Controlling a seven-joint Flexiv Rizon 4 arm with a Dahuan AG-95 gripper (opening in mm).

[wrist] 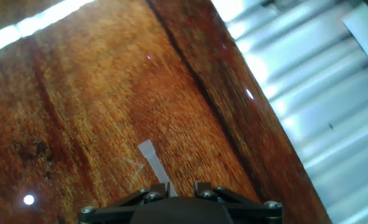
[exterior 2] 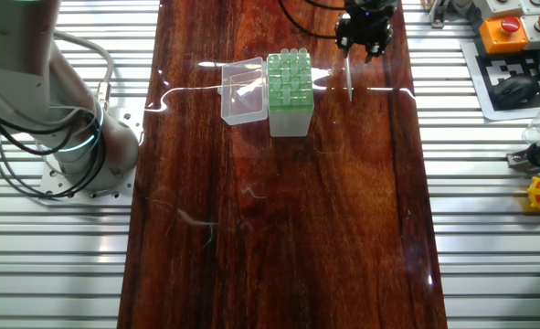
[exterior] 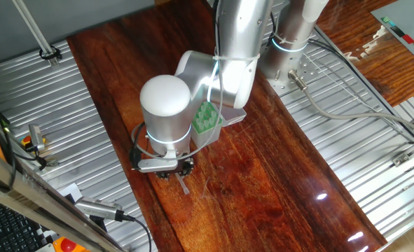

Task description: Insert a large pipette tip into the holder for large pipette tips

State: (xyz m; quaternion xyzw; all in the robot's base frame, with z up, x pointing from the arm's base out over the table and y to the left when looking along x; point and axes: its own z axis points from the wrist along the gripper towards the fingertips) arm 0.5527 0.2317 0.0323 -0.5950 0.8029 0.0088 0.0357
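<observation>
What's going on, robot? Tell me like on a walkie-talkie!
Hand shut on large pipette tip, tip hanging point down above the table. Green-topped holder off to one side, lid open. Nothing between them.

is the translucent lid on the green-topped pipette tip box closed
No, in the other fixed view the translucent lid lies swung open beside the green-topped pipette tip box, leaving its rack of round holes uncovered.
</observation>
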